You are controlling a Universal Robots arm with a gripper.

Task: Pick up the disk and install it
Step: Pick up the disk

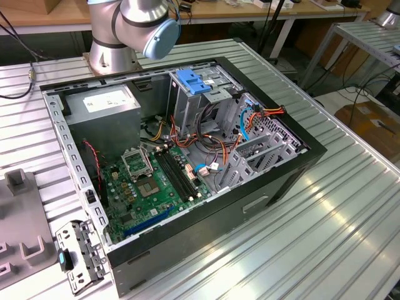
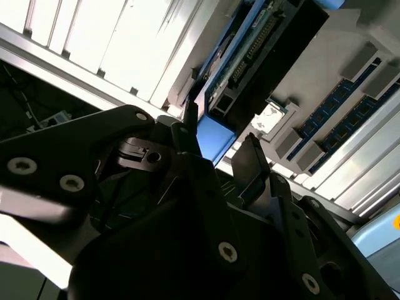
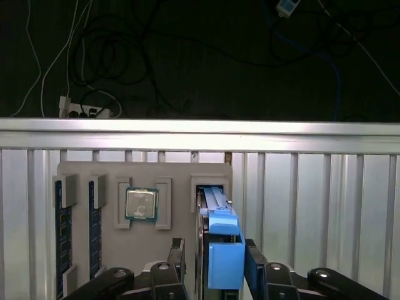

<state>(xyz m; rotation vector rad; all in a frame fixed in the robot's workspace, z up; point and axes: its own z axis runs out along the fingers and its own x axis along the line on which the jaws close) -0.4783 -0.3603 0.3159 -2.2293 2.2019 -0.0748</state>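
Standing on edge in a slot of the grey parts holder point(image 3: 175, 175), the disk point(image 3: 222, 244) sits between the spread jaws of the gripper point(image 3: 214, 249), apparently not yet clamped.

In the first wrist view the fingers point(image 3: 177, 250) flank the drive's blue rail with a sliver of gap on one side, so the pick-up looks to be the step in hand and installation unstarted. A clean grasp calls for both pads meeting the flat faces squarely. A processor chip point(image 3: 141, 204) shares the holder; the open computer case point(image 1: 281, 181) lies on the ribbed table point(image 1: 337, 219).
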